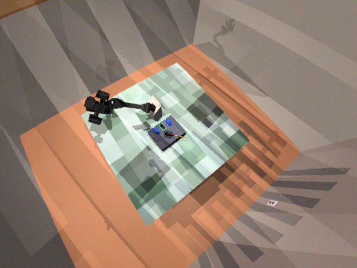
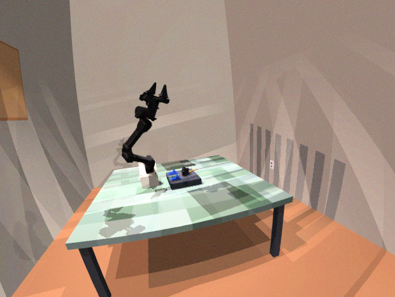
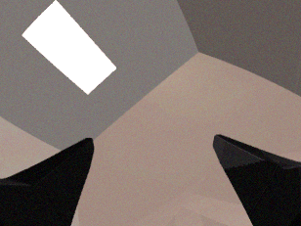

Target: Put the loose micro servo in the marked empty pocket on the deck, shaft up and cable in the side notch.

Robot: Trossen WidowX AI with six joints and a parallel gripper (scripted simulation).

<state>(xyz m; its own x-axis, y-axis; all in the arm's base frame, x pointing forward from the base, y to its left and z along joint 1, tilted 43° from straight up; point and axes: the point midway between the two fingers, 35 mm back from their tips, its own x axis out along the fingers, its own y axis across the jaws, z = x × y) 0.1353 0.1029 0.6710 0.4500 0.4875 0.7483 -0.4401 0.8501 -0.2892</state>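
1. Dark grey deck (image 1: 168, 140), one, lies flat on the green patchwork table (image 1: 201, 161), just beside the arm's white base block (image 1: 154, 110).
2. Blue servos (image 1: 156, 130), two, sit in the deck along the edge nearest the base; the second (image 1: 168, 122) is at the far end of that row.
3. Green-outlined pocket (image 1: 163, 126), one, lies between the two blue servos and holds nothing.
4. Black loose servo (image 1: 168, 133), one, rests on top of the deck, just beside the pocket on the side away from the base. It is not in the pocket.
5. Its orange cable (image 1: 179, 136) trails off across the deck toward the edge away from the base. Shaft direction is too small to tell in either wide view.
6. Arm (image 2: 137, 137), one, rises from the base and folds upward, high above the table and well apart from the deck.
7. Gripper (image 2: 158, 90), one, points up toward the ceiling; its two fingers stand spread wide with nothing between them.
8. Wrist view: two dark fingertips at the lower corners, the other (image 3: 266, 183) on the right; between them only walls, ceiling and one white ceiling panel (image 3: 69, 46).
9. Table legs visible in the exterior view: two (image 2: 277, 229).
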